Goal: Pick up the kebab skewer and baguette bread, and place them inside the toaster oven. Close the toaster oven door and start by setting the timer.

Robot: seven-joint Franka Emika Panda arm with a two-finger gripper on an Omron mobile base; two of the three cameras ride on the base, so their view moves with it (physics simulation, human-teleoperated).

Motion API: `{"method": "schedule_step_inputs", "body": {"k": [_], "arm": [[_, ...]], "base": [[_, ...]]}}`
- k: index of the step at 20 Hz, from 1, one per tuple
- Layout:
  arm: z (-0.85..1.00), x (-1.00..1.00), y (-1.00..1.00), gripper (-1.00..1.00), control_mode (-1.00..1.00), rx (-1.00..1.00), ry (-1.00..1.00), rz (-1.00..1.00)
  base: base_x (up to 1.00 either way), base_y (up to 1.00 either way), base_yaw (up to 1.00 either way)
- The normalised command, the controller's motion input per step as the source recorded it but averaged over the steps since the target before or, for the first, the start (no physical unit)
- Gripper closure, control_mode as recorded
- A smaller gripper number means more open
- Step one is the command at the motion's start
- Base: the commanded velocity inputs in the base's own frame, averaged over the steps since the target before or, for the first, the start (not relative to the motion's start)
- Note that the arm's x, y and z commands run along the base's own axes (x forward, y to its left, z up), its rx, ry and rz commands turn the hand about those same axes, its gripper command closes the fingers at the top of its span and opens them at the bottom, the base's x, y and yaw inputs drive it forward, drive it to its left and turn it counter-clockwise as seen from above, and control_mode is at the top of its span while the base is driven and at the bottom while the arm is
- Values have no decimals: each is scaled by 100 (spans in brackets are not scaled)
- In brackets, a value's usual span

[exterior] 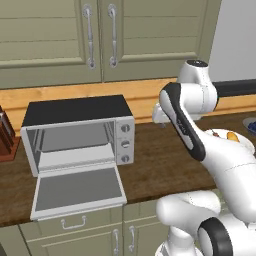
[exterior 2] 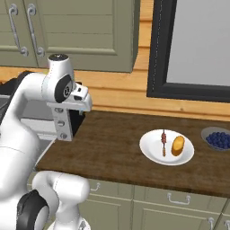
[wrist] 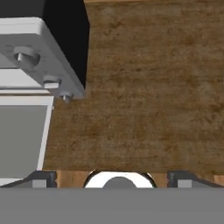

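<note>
No writing or brand marks can be read anywhere. The claw [wrist: 112, 177] hangs over the bare wooden tabletop [wrist: 148, 87] with its fingers spread wide apart and nothing between them. Just to its left stands the toaster oven [exterior: 77, 132], its door [exterior: 77, 191] dropped flat open. Well off to the claw's right a white plate [exterior 2: 167, 147] carries the kebab skewer [exterior 2: 164, 142] and, just beside it, the baguette bread [exterior 2: 178, 145]. Farther right sits a bowl of blueberries [exterior 2: 217, 139].
</note>
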Motion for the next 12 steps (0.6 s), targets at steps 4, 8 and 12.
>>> {"method": "schedule_step_inputs", "body": {"k": [4,8,12], "arm": [[-21,-82,100,-100,-100,-1,-32,-13],[-3,-51,100,-100,-100,-5,-34,-14],[-10,-37,100,-100,-100,-6,-24,-13]], "base": [[0,0,0],[0,0,0],[0,0,0]]}}
